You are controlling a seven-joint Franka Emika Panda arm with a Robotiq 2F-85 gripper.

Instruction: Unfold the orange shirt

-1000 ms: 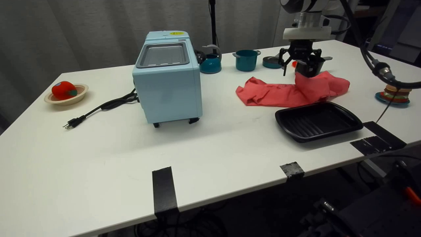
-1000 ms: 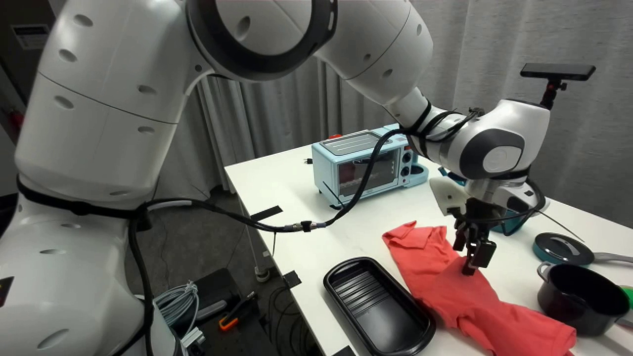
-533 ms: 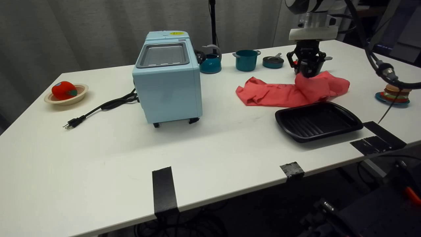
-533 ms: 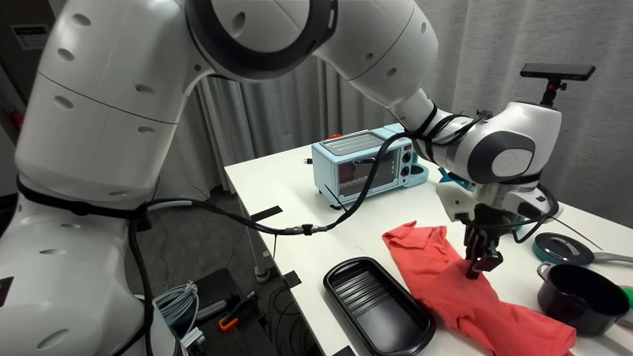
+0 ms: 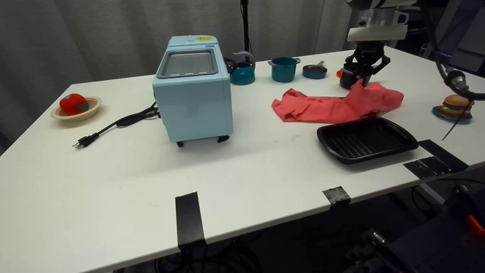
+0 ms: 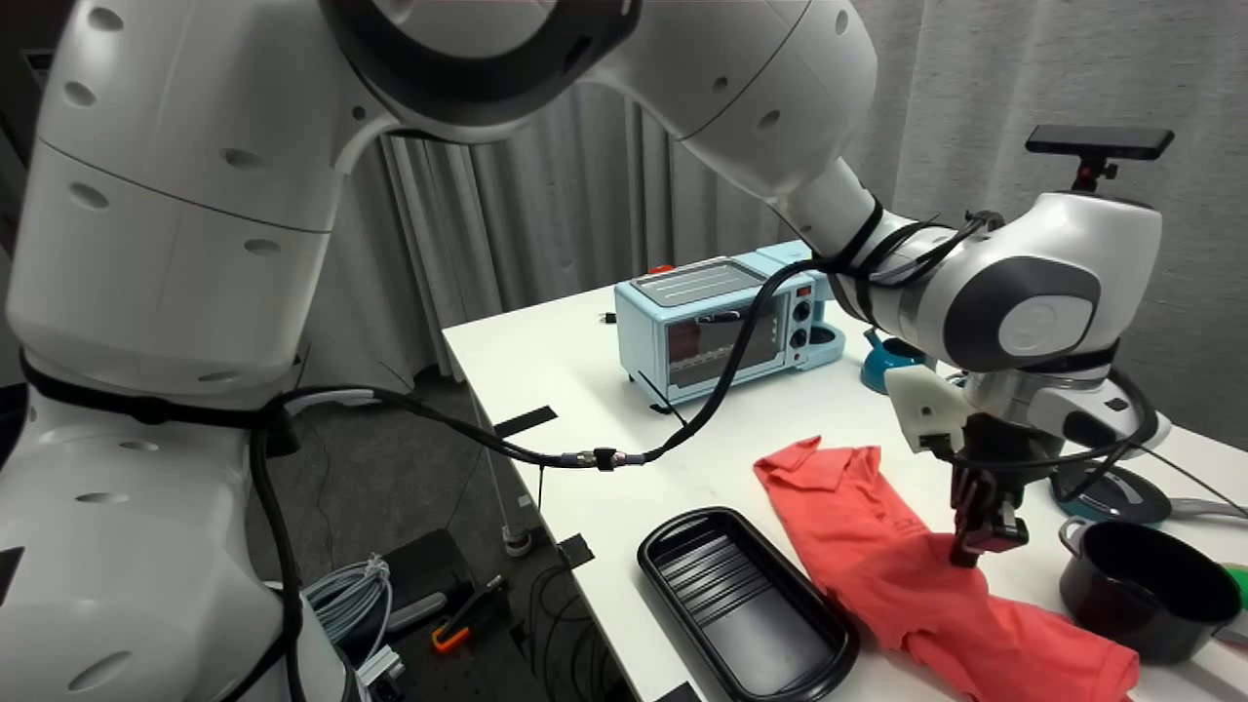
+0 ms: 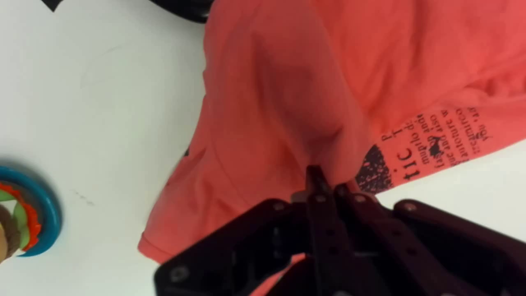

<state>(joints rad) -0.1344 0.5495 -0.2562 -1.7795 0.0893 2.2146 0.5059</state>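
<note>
The orange shirt, a coral red in these pictures, lies folded and crumpled in a long strip on the white table. In the wrist view the shirt has a raised fold that runs up to my fingertips, with black print showing beside it. My gripper is over the shirt's middle at its back edge, its jaws drawn together with fabric pinched between them. From an exterior view the gripper points down onto the shirt, and the fabric peaks slightly at the tips. The layers beneath the fold are hidden.
A black ridged tray sits right at the shirt's front edge. Behind the gripper stands a black pot, with a teal lidded pan farther along. A light blue toaster oven and a toy burger are also on the table.
The gripper has travelled rightward in both exterior views, and its jaws have come together on the shirt. The raised fold has shifted a little with it; the rest of the shirt stays put.
</note>
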